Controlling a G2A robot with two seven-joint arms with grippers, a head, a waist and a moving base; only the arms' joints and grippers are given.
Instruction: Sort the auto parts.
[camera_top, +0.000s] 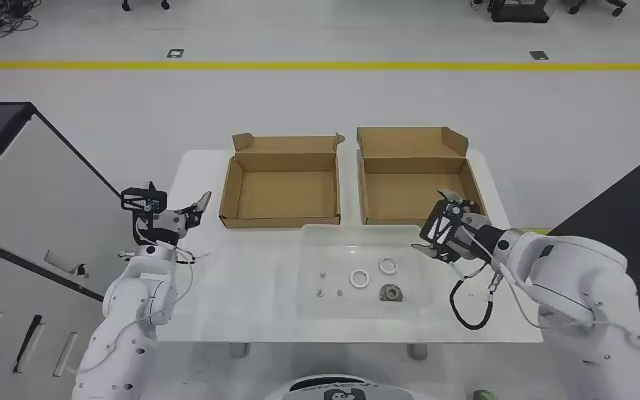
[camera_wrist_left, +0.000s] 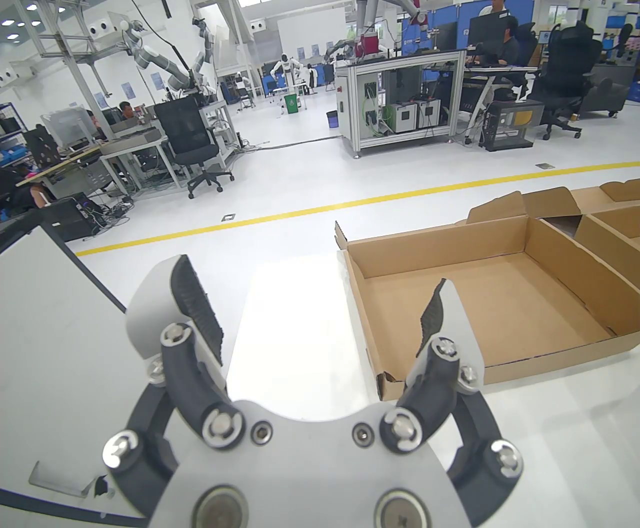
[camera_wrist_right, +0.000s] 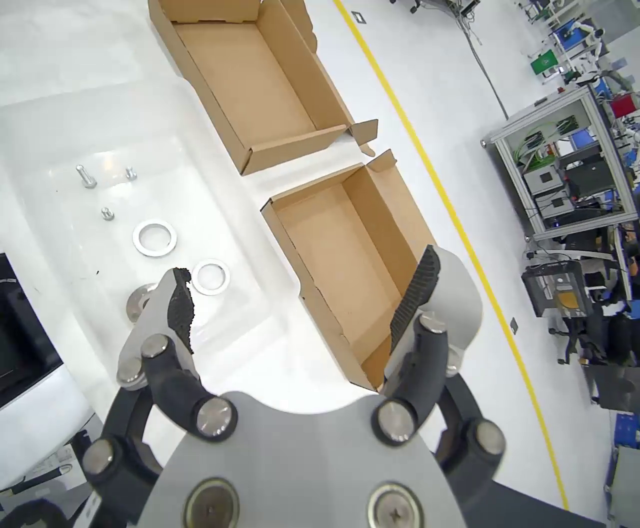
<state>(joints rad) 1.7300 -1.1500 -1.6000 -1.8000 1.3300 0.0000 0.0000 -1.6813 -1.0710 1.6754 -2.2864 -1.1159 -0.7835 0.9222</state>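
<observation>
Left gripper (camera_top: 196, 208) (camera_wrist_left: 312, 280) at worktop (camera_top: 240, 290) left edge, jaws wide apart, nothing held. Right gripper (camera_top: 430, 222) (camera_wrist_right: 305, 265) near right edge, jaws wide, nothing held, between right cardboard box (camera_top: 410, 190) (camera_wrist_right: 345, 250) and clear tray (camera_top: 340, 250). Left cardboard box (camera_top: 280, 195) (camera_wrist_left: 500, 310) beside the right one along far edge. Tray mid-worktop, toward near edge. In tray: white ring nearest right gripper, metal flange, second white ring (camera_top: 356, 279) (camera_wrist_right: 154, 238), three small bolts (camera_top: 322, 275) (camera_wrist_right: 86, 176) leftmost.

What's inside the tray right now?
Two rings, a flange and three bolts lie in the tray. In the right wrist view the right gripper covers part of the flange.
</observation>
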